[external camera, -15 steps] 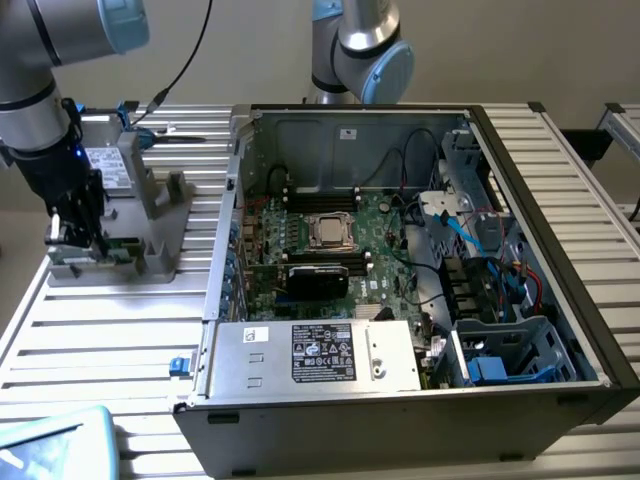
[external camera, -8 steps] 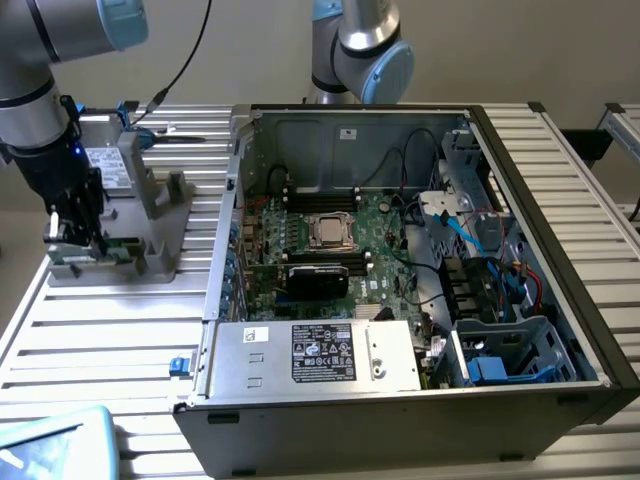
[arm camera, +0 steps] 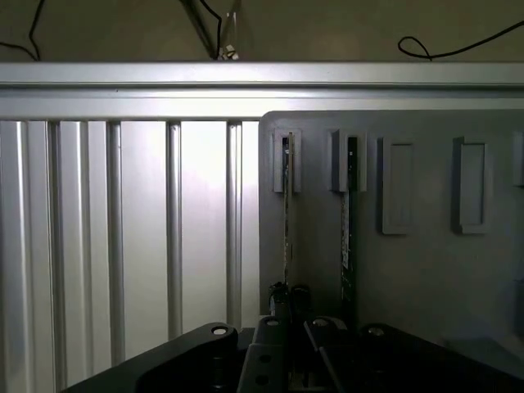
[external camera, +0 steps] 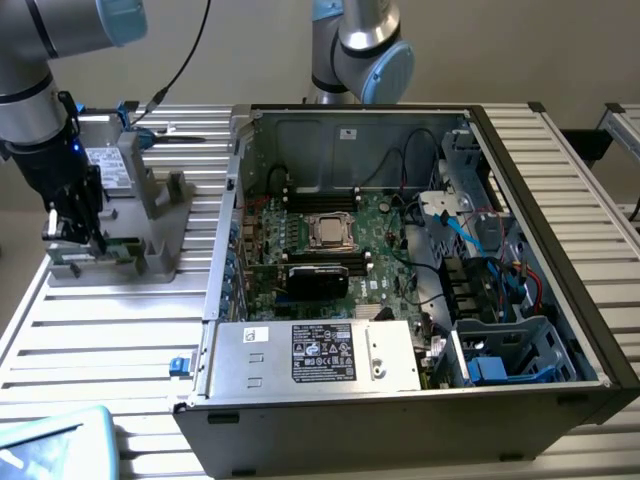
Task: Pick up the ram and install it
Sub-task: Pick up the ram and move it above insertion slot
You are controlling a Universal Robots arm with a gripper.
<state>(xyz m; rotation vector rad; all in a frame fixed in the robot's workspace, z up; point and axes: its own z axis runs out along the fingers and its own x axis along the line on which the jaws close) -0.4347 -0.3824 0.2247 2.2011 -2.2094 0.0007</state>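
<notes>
Black tool (external camera: 93,240) clamped shut on thin green ram stick (arm camera: 287,205), upright in grey slotted holder (external camera: 160,205) near ribbed metal surface (external camera: 110,330) edge; open computer case (external camera: 330,140) well apart.

Computer case on the workbench, exterior view: a black label (external camera: 323,353) is carried on the top of the power supply (external camera: 395,360), with pale print and a bluish round mark, but no wording on it can be made out; a small white sticker (external camera: 256,335) is seen beside it, its dark marks unreadable; a small white label (external camera: 347,131) is fixed to the inner rear wall of the case (external camera: 300,140), likewise illegible; a pale sticker (external camera: 100,160) with lines of print is borne by the grey drive (external camera: 128,165) in the holder at the exterior view's left, and none of it can be read; no brand, number or sign is legible anywhere.
</notes>
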